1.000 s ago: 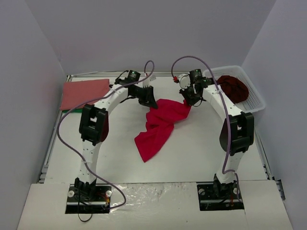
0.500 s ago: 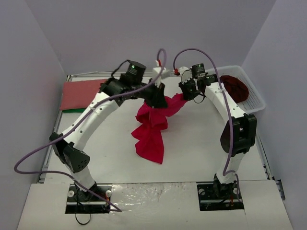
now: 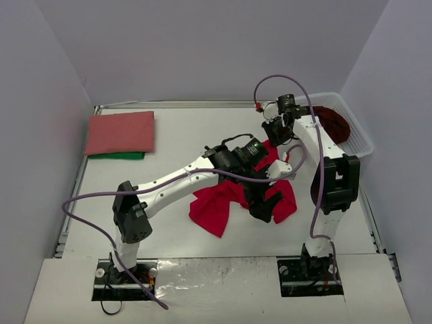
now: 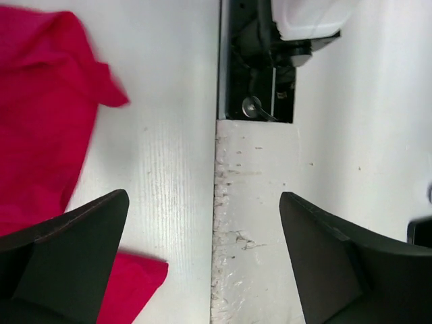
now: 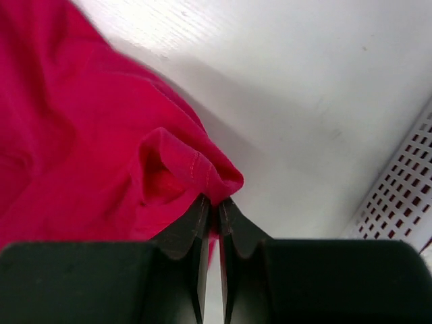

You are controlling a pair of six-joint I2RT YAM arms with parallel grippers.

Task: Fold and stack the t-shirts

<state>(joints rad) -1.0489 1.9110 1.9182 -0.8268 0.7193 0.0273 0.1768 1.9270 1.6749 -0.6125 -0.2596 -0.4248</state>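
Observation:
The bright crimson t-shirt (image 3: 214,206) lies crumpled on the table's middle, spreading toward the front right. My right gripper (image 3: 275,132) is shut on a hem fold of this shirt (image 5: 81,135), lifting that corner; the pinch shows in the right wrist view (image 5: 214,202). My left gripper (image 3: 260,204) hovers over the shirt's right part, jaws open and holding nothing (image 4: 202,256), with crimson cloth (image 4: 40,121) to its left. A salmon-red t-shirt (image 3: 120,131) lies folded flat at the back left. The dark maroon t-shirt (image 3: 329,121) sits bunched in the basket.
The white lattice basket (image 3: 362,140) (image 5: 405,202) stands at the back right, its wall close to my right gripper. A green sheet (image 3: 118,155) peeks from under the salmon shirt. The right arm's base plate (image 4: 270,61) and the table's front seam lie below the left gripper.
The left arm has swung from the back middle to the front right, has let go of the crimson shirt and opened. The shirt has shifted right. The right gripper keeps its hold.

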